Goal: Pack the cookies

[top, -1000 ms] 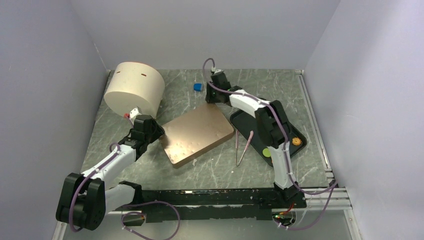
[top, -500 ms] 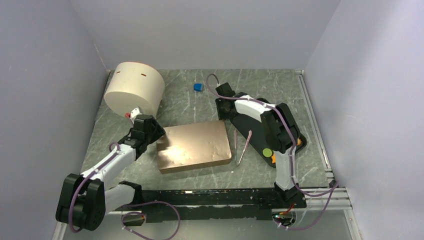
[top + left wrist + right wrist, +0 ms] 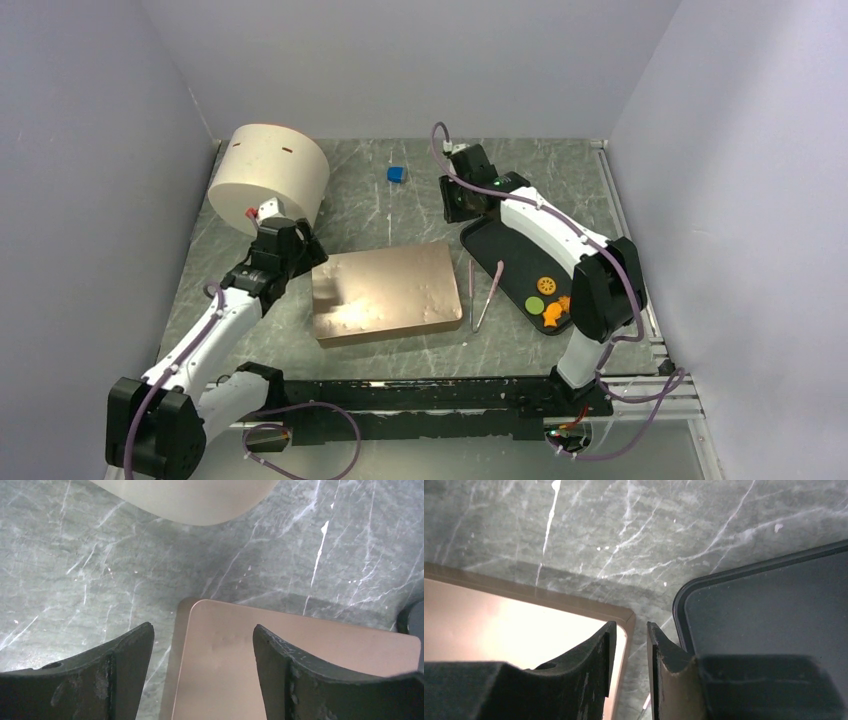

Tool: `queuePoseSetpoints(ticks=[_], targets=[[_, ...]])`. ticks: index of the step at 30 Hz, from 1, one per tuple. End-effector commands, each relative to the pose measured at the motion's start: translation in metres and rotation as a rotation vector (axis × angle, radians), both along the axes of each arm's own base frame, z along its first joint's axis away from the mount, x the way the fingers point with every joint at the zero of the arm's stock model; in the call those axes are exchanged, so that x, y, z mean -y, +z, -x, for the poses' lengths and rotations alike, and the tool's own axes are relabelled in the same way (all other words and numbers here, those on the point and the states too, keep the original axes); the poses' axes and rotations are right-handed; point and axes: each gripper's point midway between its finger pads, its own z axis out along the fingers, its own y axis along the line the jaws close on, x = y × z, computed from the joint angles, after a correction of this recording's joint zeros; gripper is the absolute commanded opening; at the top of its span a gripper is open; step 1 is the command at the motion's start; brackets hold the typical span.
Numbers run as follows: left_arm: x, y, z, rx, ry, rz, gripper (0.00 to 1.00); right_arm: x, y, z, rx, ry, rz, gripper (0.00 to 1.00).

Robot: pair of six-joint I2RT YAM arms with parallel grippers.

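Four cookies lie at the near end of the black tray (image 3: 500,245): an orange round (image 3: 546,285), a green round (image 3: 535,305) and two orange pieces (image 3: 555,313). A flat rose-gold box (image 3: 385,292) lies mid-table, left of the tray. My left gripper (image 3: 303,257) is open and empty above the box's far-left corner; the wrist view shows its jaws (image 3: 202,632) astride that corner (image 3: 300,670). My right gripper (image 3: 458,208) hovers above the gap between the box's far-right corner (image 3: 524,630) and the tray's far corner (image 3: 774,605). Its jaws (image 3: 631,625) stand narrowly apart with nothing between them.
A large cream round container (image 3: 268,180) stands at the far left, just behind my left gripper. A small blue cube (image 3: 397,174) sits at the back. Pink tweezers (image 3: 485,295) lie between the box and the tray. Grey walls close in on three sides.
The box has turned and slid to lie square with the table edge. My right arm has swung back to the right, uncovering the cookies. My left gripper rose slightly.
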Motion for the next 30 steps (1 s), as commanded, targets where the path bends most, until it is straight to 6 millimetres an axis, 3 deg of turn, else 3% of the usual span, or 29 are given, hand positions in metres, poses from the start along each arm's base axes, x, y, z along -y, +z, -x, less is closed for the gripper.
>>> queuePoseSetpoints(ticks=[1,8,15,22,26,30], targets=[[-0.002,-0.005,0.01,-0.033,-0.029,-0.03,0.77,0.003,-0.016,0.022,-0.073,0.047,0.03,0.33],[-0.007,-0.034,0.017,-0.09,0.046,-0.003,0.59,-0.008,-0.03,0.037,-0.125,0.096,0.019,0.31],[-0.009,-0.064,0.02,-0.157,0.079,-0.007,0.43,-0.011,-0.063,0.051,-0.2,0.11,0.04,0.29],[-0.011,-0.101,0.039,-0.274,0.102,-0.02,0.38,-0.003,-0.093,0.059,-0.255,0.092,0.097,0.27],[-0.005,-0.1,0.03,-0.275,0.09,-0.008,0.36,-0.002,-0.092,0.053,-0.237,0.082,0.107,0.26],[-0.005,-0.075,0.017,-0.212,0.088,-0.018,0.43,-0.001,-0.063,0.04,-0.14,0.044,0.078,0.29]])
